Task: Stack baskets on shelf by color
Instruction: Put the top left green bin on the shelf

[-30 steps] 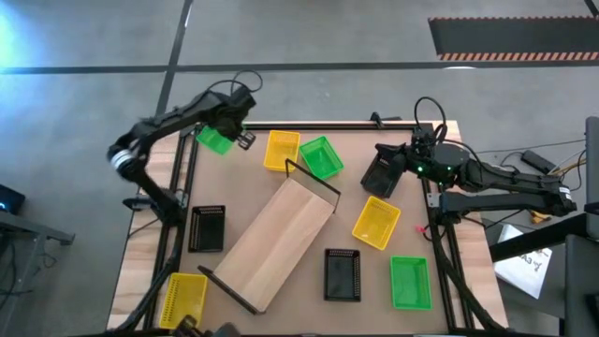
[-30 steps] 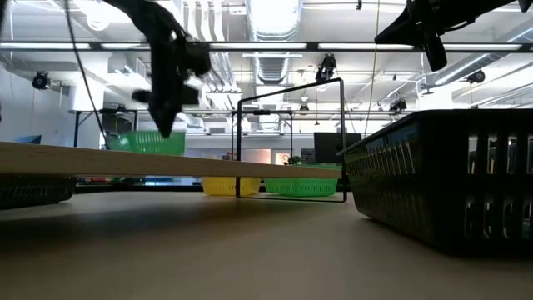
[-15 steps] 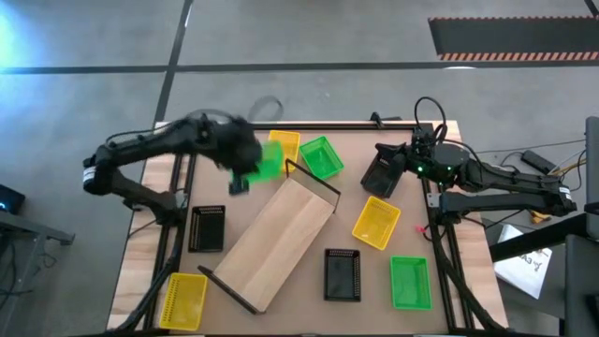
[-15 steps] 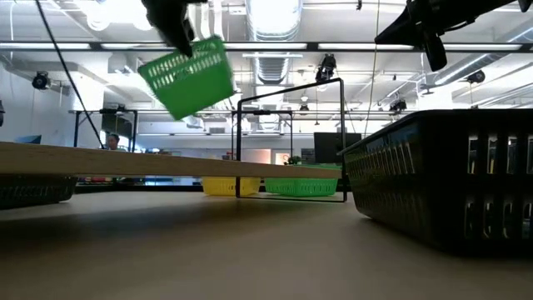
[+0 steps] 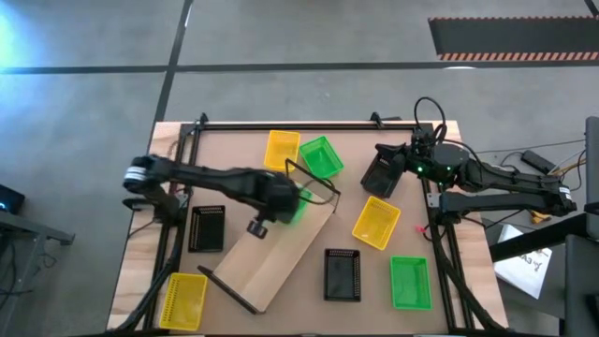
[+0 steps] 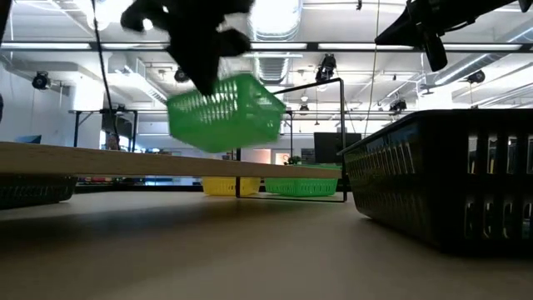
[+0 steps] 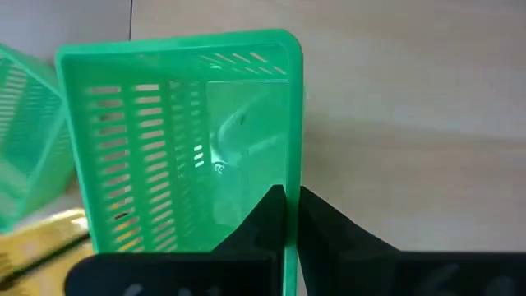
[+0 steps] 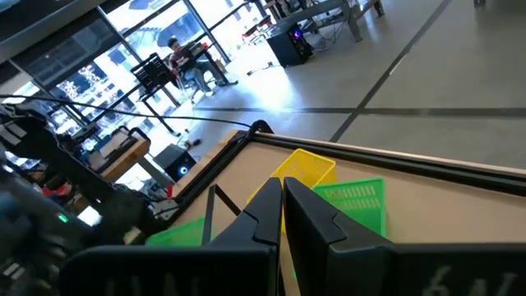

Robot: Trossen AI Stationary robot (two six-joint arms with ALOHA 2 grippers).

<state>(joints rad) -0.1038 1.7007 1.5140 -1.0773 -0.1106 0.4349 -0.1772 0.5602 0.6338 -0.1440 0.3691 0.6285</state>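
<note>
The left gripper [image 7: 290, 215], clenched on one wall of a green basket [image 6: 223, 114], holds it in the air just above the far end of the shelf [image 5: 281, 245], which runs diagonally across the table, while the right gripper [image 8: 282, 215], fingers closed and empty, waits well off to the side.

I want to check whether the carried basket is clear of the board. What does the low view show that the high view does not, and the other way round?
Only the low view shows height: the green basket hangs tilted, its lowest edge near the top of the shelf; whether they touch is unclear.

Only the high view shows the layout: the left gripper is over the shelf's far end, with the other baskets spread around and the right gripper high above a black basket at the table's right.

Both show the left arm carrying the green basket at the shelf.
</note>
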